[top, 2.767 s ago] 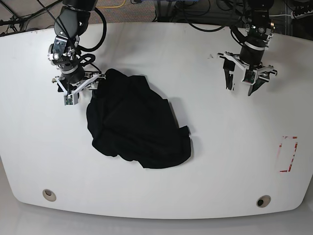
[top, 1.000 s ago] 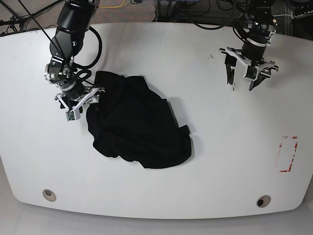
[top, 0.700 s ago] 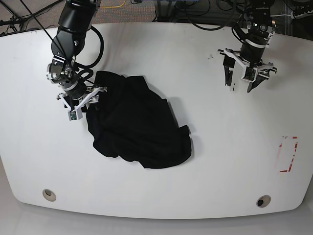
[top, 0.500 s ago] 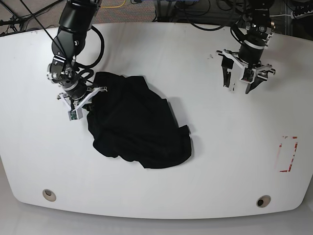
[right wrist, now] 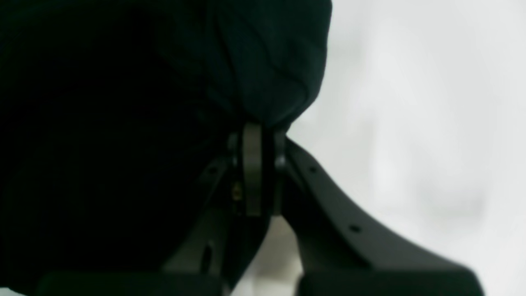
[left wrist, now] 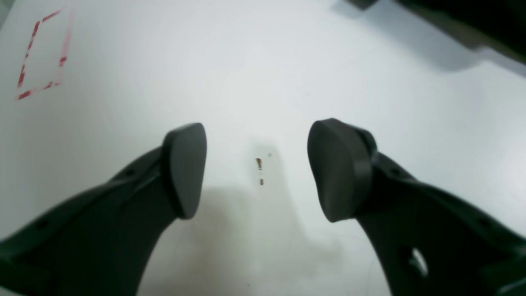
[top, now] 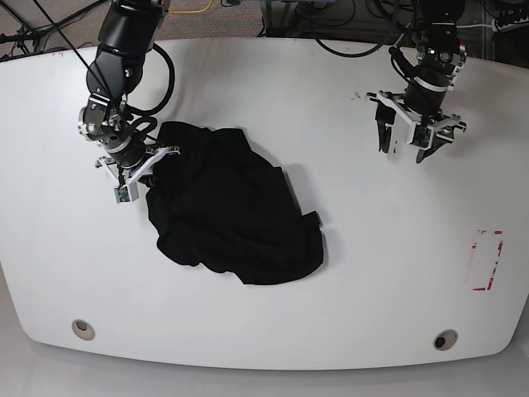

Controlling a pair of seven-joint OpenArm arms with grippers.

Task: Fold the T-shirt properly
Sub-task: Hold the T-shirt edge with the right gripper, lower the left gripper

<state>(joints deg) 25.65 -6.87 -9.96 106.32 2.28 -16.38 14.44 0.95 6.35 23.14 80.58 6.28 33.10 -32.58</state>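
White table [top: 347, 273] fills the scene, with the crumpled black T-shirt [top: 231, 207] lying left of center. At its upper left edge the right gripper [top: 147, 169] is clamped on a fold of cloth. Well apart, the left gripper [top: 405, 149] hangs over bare tabletop, jaws spread and holding nothing.

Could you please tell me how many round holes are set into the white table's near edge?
2: one round hole near the front-left corner in the base view, the other round hole near the front-right corner. None looks hidden by the T-shirt.
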